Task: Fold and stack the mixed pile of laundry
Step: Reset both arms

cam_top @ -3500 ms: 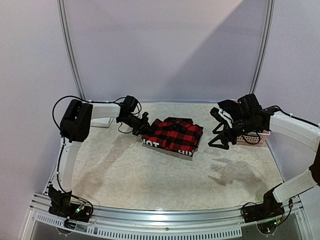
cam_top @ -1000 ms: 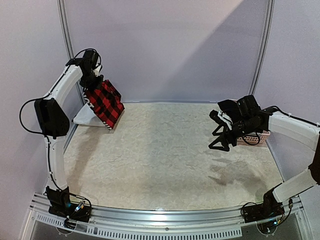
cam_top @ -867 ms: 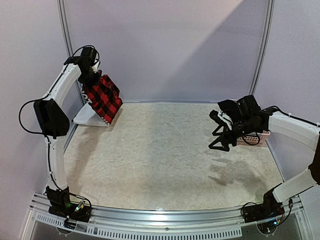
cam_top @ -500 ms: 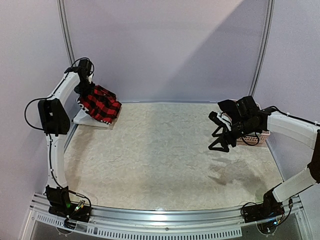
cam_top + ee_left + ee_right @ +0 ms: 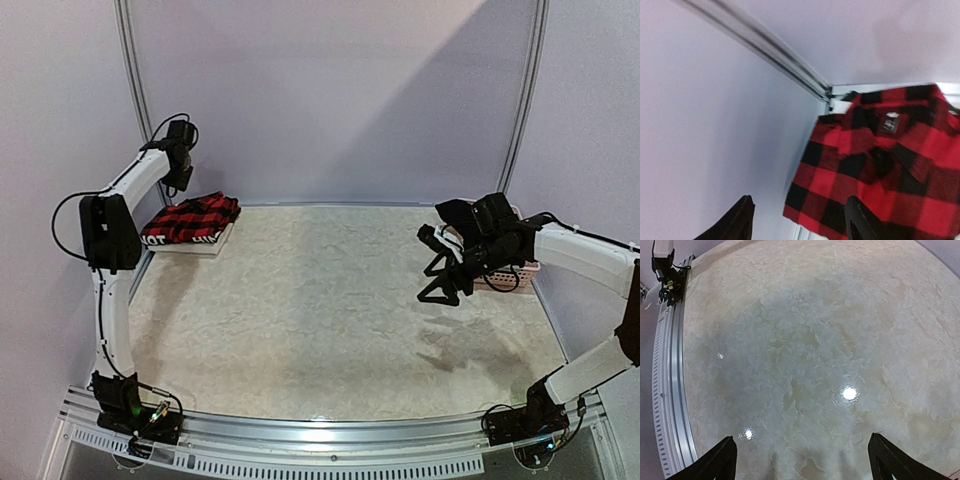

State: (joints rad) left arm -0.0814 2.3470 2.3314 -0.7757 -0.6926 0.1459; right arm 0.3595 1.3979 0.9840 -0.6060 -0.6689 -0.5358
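The table (image 5: 330, 320) has a cream, marbled top, glossy enough to throw back small spots of light in the right wrist view. An aluminium rail (image 5: 330, 432) runs along its near edge. Pale lavender walls (image 5: 330, 100) close it in behind and at the sides, with two slim metal tubes (image 5: 135, 90) rising from the far corners.

The only container is a pink basket (image 5: 515, 272) at the right edge, partly hidden behind the right arm, so what it holds cannot be told.

The laundry sits in the far left corner as one neat stack. A folded red-and-black checked flannel shirt (image 5: 195, 215) lies on top, with white lettering (image 5: 153, 240) along its edge and a white cloth (image 5: 210, 246) at the bottom.

The left gripper (image 5: 182, 182) hangs just above that stack, close to the wall. Its fingers (image 5: 745, 220) stand apart with nothing between them, and the shirt lies free below (its collar label shows in the wrist view).

The right gripper (image 5: 437, 280) hovers over bare tabletop near the basket, jaws spread wide and empty.
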